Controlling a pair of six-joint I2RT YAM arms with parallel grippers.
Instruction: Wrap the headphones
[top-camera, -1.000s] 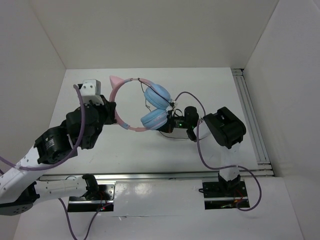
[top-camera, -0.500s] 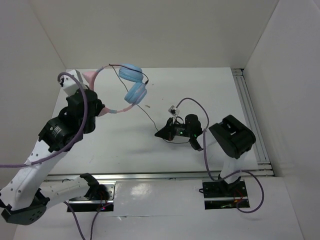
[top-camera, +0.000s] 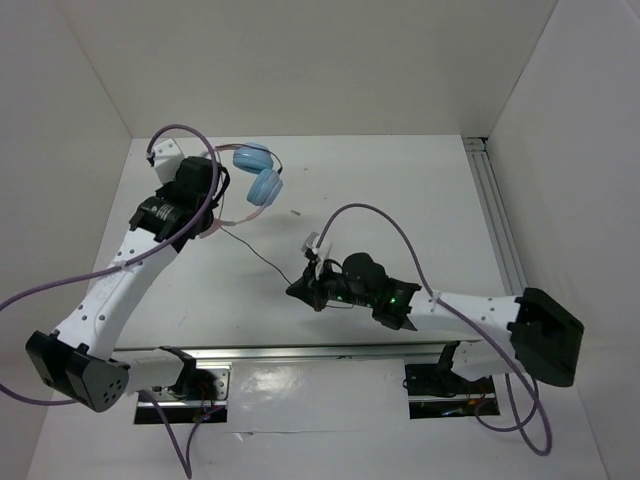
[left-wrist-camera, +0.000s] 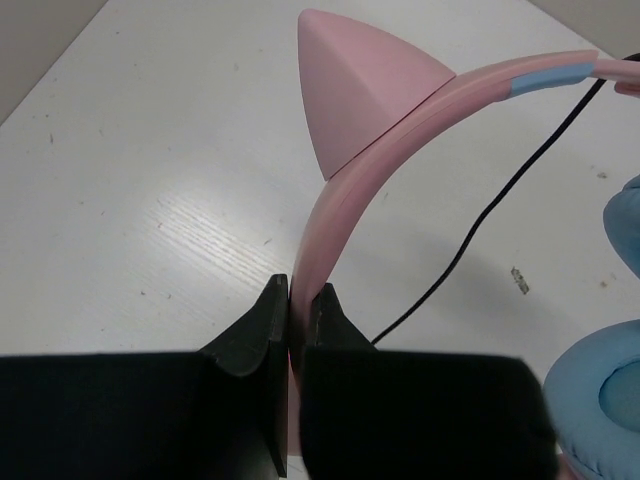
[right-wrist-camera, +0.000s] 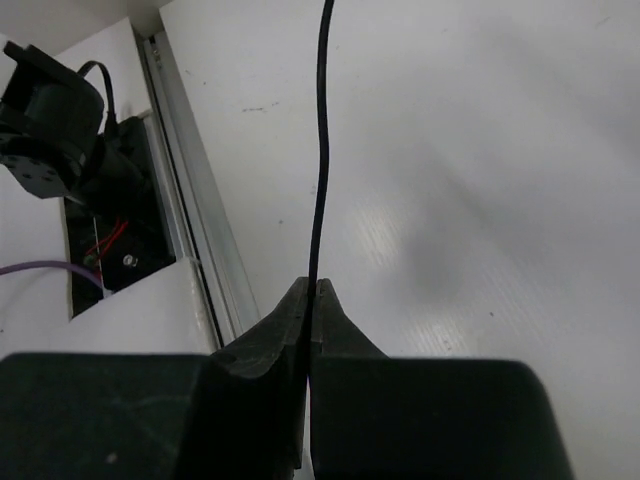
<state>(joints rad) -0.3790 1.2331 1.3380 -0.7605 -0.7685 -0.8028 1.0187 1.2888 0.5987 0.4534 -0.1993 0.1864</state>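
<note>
Slightly slack, cord (top-camera: 262, 258) near purple cable (top-camera: 370, 210).

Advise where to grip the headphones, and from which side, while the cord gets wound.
I would grip the headband just below the cat ear, coming from the side away from the cups. It is a thin flat strip that jaws close on squarely, as the left gripper does now; the cups are round and bulky, and are best left free for the cord the right gripper holds.
</note>
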